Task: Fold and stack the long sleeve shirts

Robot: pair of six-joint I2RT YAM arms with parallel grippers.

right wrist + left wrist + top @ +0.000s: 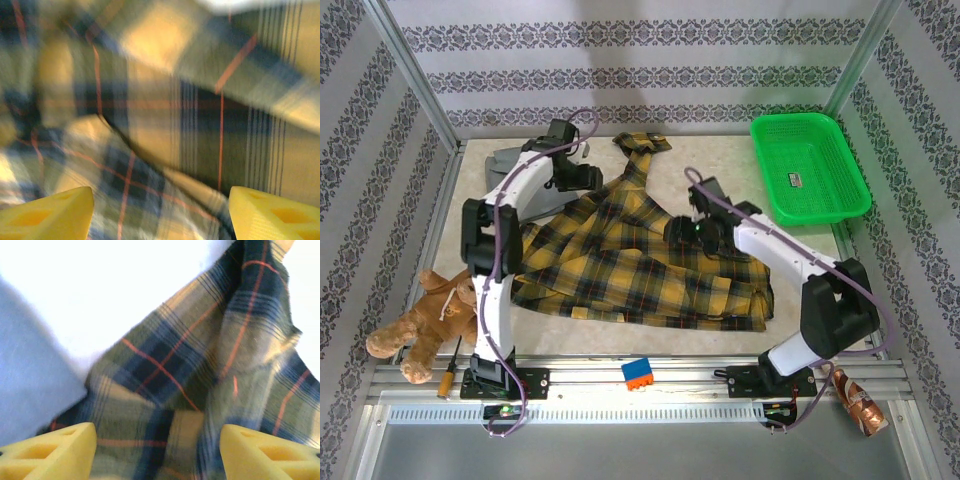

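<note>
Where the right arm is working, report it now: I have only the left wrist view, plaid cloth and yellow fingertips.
Observer: The right end effector is over the right half of the plaid shirt, which lies spread across the middle; its jaws stand open.
Operator: Give me the second shirt's position.
Observer: The grey shirt lies in the far-left corner, on the far side of the plaid one.
</note>
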